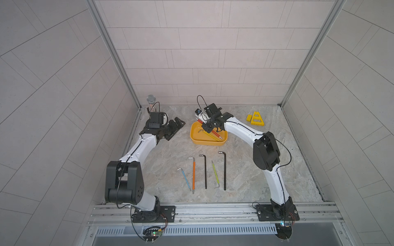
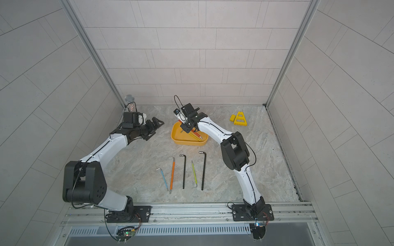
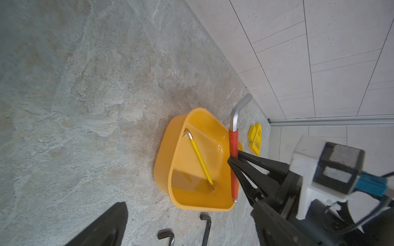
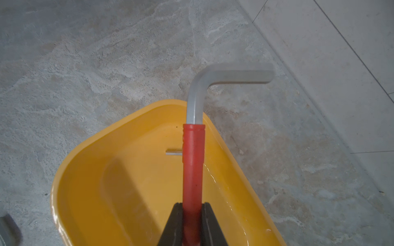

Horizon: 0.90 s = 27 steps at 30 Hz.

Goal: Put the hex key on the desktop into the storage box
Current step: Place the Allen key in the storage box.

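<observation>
- Right gripper [image 4: 192,207] is closest in its wrist view. Its two black fingers [image 4: 170,230] are almost closed and pinch the red hex key [image 4: 193,159] by its smooth, round red sleeve.
- That key hangs tilted over the storage box [image 1: 207,144]. Its bare silver bent end sticks out past the far rim. Its low tip points down toward the right side of the box, but I cannot tell if it touches.
- This box is a shallow yellow plastic tub with round corners and a shiny floor. It sits far back on the desktop [image 1: 255,170].
- One thin yellow hex key [image 3: 200,159] lies flat inside the box.
- Left gripper [image 1: 177,127] is spread wide and holds nothing. It is left of the box, apart from it.
- Grey-beige wavy marks make the desktop look like stone.
- Five L-shaped keys lie side by side on the near middle, left to right: blue hex key [image 1: 186,179], orange hex key [image 1: 193,174], black hex key [image 1: 205,172], green hex key [image 1: 215,173], long black hex key [image 1: 224,170].
- At the far right stands a small yellow triangle stand [image 1: 257,119].
</observation>
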Each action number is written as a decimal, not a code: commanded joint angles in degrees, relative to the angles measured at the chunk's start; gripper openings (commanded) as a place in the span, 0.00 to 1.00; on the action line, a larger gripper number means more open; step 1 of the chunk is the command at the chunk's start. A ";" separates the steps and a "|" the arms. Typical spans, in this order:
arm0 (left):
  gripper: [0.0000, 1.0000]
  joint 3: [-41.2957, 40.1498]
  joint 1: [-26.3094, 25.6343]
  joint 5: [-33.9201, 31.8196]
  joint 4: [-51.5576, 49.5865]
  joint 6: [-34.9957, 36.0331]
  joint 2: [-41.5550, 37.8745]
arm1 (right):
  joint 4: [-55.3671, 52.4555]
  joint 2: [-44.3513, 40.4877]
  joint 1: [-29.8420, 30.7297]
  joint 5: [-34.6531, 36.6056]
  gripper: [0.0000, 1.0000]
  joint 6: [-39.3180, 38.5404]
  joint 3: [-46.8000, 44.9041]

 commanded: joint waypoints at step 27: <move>1.00 2.04 0.57 1.02 -4.88 5.20 -1.11 | 3.14 -2.06 -0.97 -1.93 0.43 2.79 -8.96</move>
